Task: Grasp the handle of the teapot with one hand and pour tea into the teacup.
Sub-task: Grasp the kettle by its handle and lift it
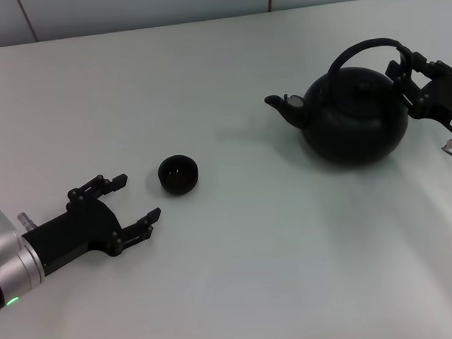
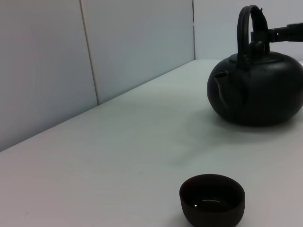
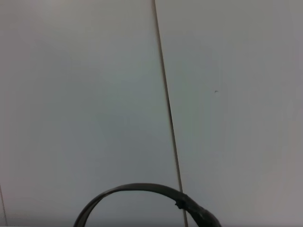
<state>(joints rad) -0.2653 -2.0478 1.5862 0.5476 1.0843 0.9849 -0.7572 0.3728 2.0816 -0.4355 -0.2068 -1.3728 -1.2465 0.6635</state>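
black round matte teapot (image 1: 355, 119) sits on the white counter (image 1: 238, 274), right gripper (image 1: 408, 73) jaws closing on its arched handle (image 1: 363, 49). left gripper (image 1: 131, 202) rests jaws spread beside the tiny dark teacup (image 1: 178, 175).

The teapot (image 1: 356, 119) has a matt black body with a faintly grainy, cast-metal look and only dull highlights. Its handle (image 1: 363, 50) is smooth dark metal with a slight sheen. The teacup (image 1: 178, 175) looks like dark glazed ceramic, glossier inside. The counter (image 1: 238, 274) is smooth, pale and softly reflective. The left pincer (image 1: 130, 206) is matt black plastic on a brushed silver metal wrist; the right pincer (image 1: 409, 75) is matt black too.
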